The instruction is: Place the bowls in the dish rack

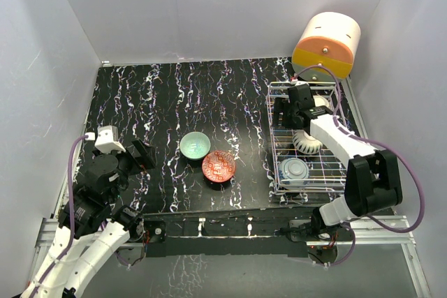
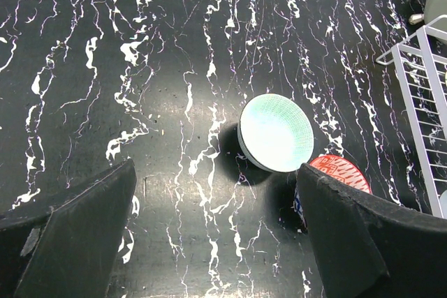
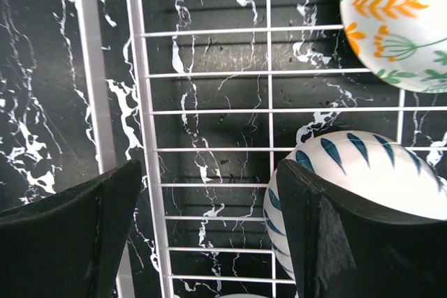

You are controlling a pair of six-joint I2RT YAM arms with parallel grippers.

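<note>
The right tool [image 3: 209, 165] is being held wide open over the dish rack [image 1: 325, 167], and nothing is being gripped. The blue-and-white bowl [image 3: 363, 172] and the cream bowl with orange flowers [image 3: 391, 19] are being carried on the rack's wires, with the patterned one just beside one finger. The left tool [image 2: 216, 169] is likewise being held open and empty above the table [image 1: 160, 102]. There the mint green bowl [image 2: 276, 132] and the red-orange bowl [image 2: 340, 171] are being left close together.
</note>
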